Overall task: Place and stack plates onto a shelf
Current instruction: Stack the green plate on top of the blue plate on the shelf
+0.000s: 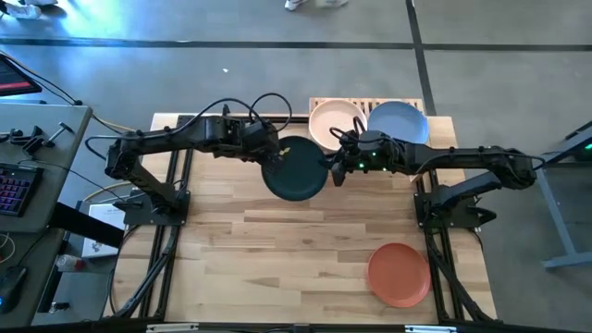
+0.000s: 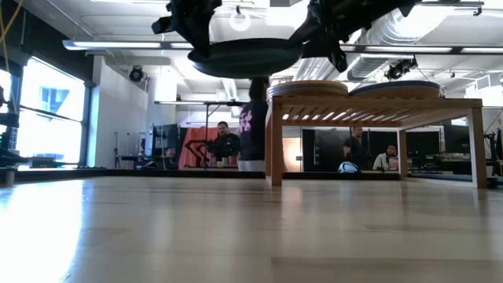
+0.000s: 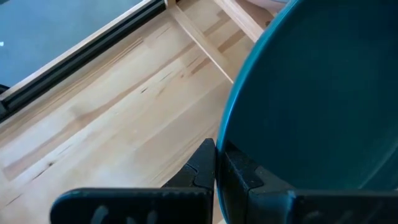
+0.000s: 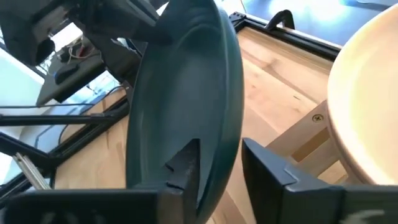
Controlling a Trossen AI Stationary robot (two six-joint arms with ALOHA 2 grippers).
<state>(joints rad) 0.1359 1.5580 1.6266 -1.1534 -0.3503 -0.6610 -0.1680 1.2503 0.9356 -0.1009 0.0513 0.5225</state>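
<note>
Overhead first: found the dark green plate between the two arms, just in front of the shelf at the far edge of the counter. Met the left pincer at that plate's left rim and the right pincer at its right rim. Counted two plates side by side on the slatted shelf, the peach plate on the left and the blue plate on the right. Spotted the terracotta plate lying alone near the front right corner of the counter, well apart from the rest. From counter height, saw the dark green plate hanging in the air, roughly level, above the height of the shelf top and just left of the shelf. Made out the peach and blue plates resting on top, and people in the room behind. Through the left wrist camera, caught the left pincer closed tight on the rim of the dark green plate. Through the right wrist camera, found the right pincer open, its two fingers straddling the opposite rim with a gap on the outer side, not clamped, and the peach plate close by on the shelf.
</note>
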